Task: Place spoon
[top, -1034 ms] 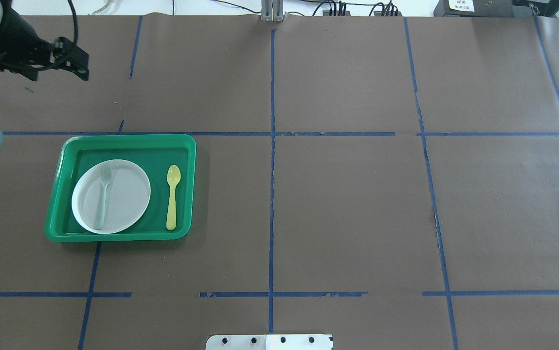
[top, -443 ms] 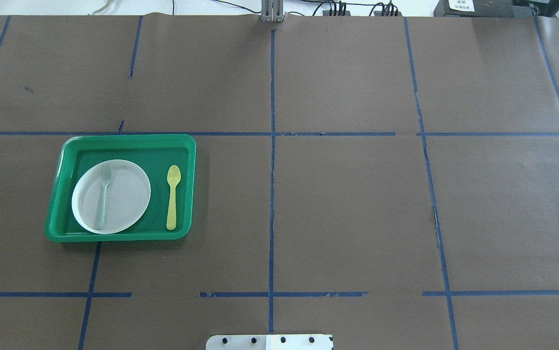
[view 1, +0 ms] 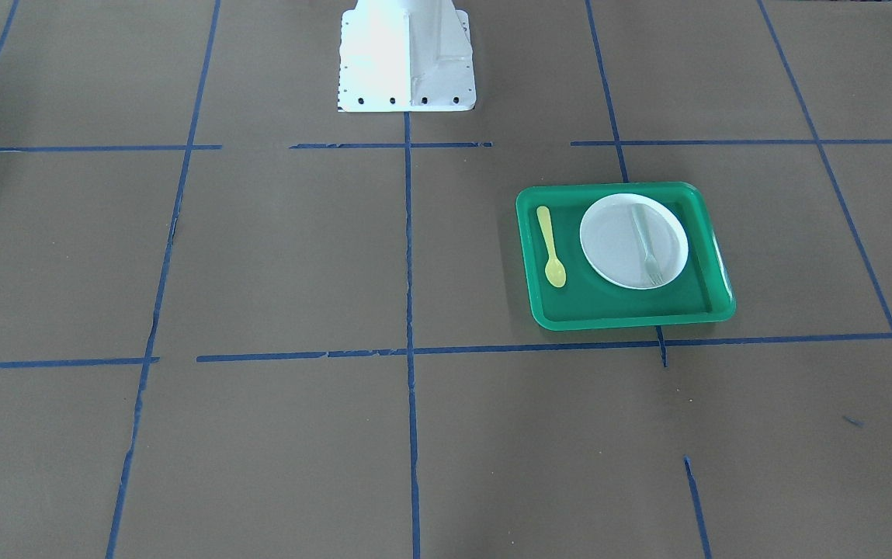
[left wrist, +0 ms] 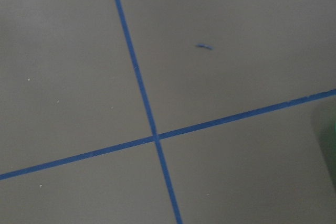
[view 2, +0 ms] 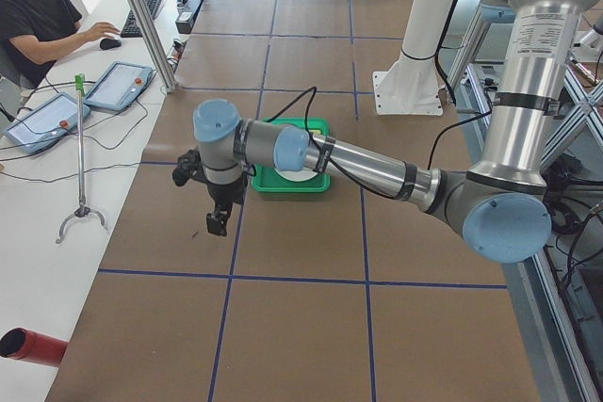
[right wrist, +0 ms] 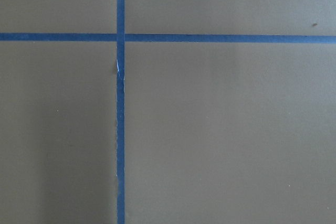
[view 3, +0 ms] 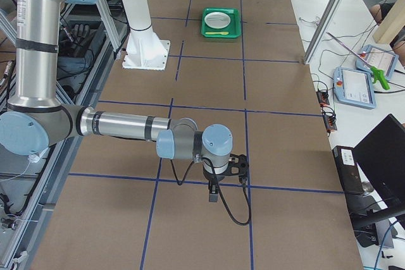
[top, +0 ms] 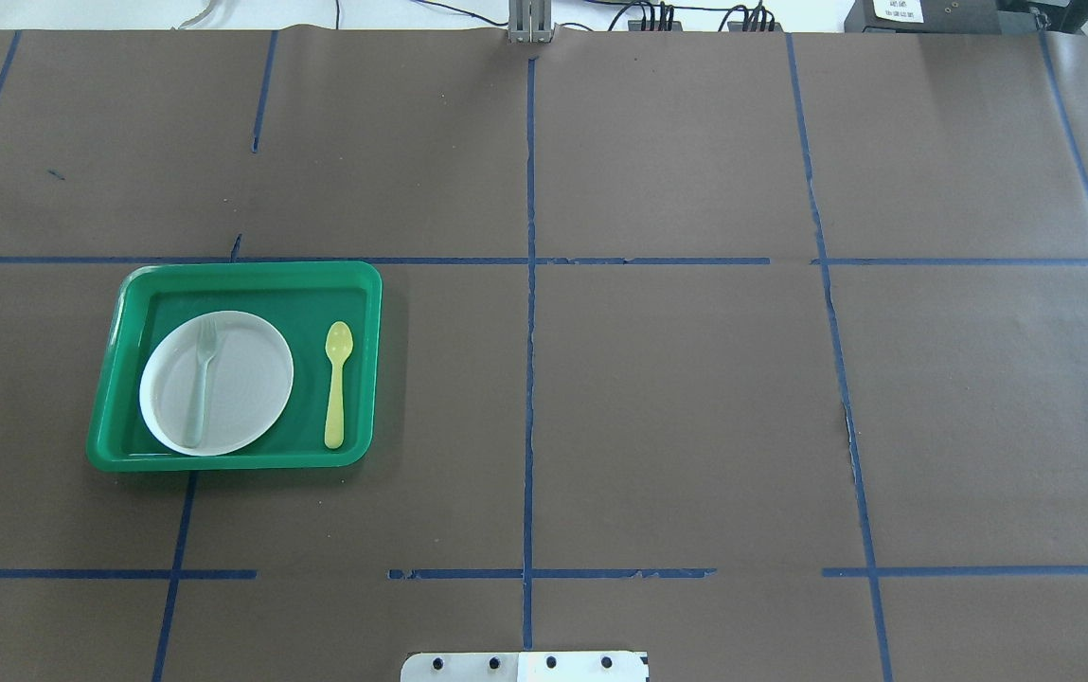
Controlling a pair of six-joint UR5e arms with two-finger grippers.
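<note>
On the table (top: 695, 426) the green tray (top: 250, 273) holds the white plate (top: 255, 388), with the fork (top: 199, 393) lying across it. The spoon (top: 336, 384) lies flat on the tray floor just beside the plate, not touching it, bowl pointing away from the robot. The placing looks done, so the arms should stay clear and nudge nothing. The left tool (view 2: 218, 221) hangs over bare table near the tray's end. The right tool (view 3: 213, 193) hangs well apart from it. Neither seems to carry or touch anything, but I cannot tell whether their jaws are spread or pressed together.
</note>
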